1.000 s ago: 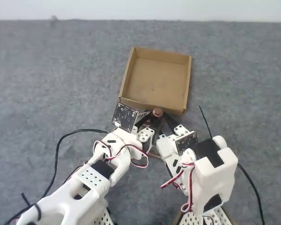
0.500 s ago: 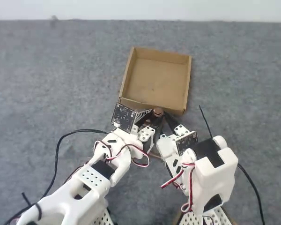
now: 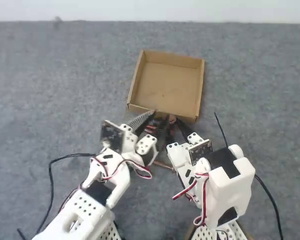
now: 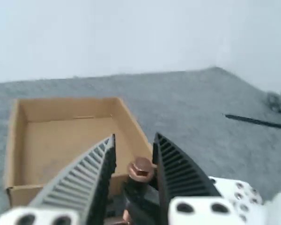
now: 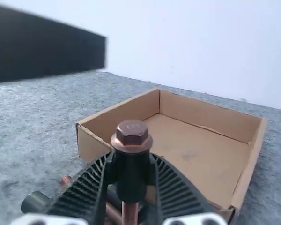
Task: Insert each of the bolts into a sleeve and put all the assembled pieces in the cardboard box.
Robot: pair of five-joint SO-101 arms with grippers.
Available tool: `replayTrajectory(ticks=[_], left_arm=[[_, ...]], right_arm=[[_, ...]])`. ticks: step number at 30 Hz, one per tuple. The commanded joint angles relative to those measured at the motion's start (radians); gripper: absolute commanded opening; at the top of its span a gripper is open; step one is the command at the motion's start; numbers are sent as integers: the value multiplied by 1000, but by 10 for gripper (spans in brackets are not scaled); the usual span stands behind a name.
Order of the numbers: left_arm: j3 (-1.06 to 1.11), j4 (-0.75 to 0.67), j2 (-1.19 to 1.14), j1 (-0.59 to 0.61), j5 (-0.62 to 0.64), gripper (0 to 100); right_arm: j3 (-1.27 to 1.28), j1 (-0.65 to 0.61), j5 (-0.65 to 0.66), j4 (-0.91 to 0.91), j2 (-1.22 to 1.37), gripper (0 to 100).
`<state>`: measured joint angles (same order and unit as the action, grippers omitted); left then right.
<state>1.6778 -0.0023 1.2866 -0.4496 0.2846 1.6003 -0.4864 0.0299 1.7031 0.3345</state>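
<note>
One assembled piece, the bolt (image 5: 131, 135) upright in its sleeve (image 5: 131, 176), sits clamped in the right gripper (image 5: 131, 159). Its long axis is vertical, just short of the near wall of the box (image 5: 98, 129), which lies straight ahead. The left gripper (image 4: 134, 140) is partly open, its jaws flanking the bolt head, contact unclear.

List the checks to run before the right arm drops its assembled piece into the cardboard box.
1. Bolt seated in the sleeve: ok, its head rests on the sleeve's top.
2. Right hand grip: ok, shut on the sleeve.
3. Piece above the box: not ok, in the high view it sits just short of the near wall.
4. Left hand clear of the piece: cannot tell; it is open, with the bolt head seen between its fingers.
5. Box ready: ok, it stands open side up.
</note>
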Motion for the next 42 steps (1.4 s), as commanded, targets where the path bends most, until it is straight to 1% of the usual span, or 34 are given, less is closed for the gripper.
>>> replayTrajectory(ticks=[1,4,10,12,16,21,23,28,30,32,36,42], left_arm=[[-15,132,170,61,14,130],[-10,247,292,124,14,130],[-8,554,516,242,14,129],[-10,638,551,278,14,113],[2,690,531,361,12,5],[7,813,532,493,11,11],[7,868,532,534,3,11],[7,1000,532,626,-169,11],[7,1022,532,669,-233,11],[7,1025,531,707,-272,11],[7,1074,528,730,-310,11],[7,1086,528,733,-338,11]], right_arm=[[8,21,-8,4,-53,6],[12,21,-8,4,-53,6],[26,22,-3,4,-61,6],[32,22,-2,4,-62,6],[31,22,0,4,-62,6],[31,25,0,8,-64,6],[31,45,0,13,-65,6],[41,61,-2,7,-111,6],[48,71,-3,4,-137,6],[52,99,-5,4,-165,6],[51,136,-3,4,-205,6],[51,137,-2,2,-315,6]])
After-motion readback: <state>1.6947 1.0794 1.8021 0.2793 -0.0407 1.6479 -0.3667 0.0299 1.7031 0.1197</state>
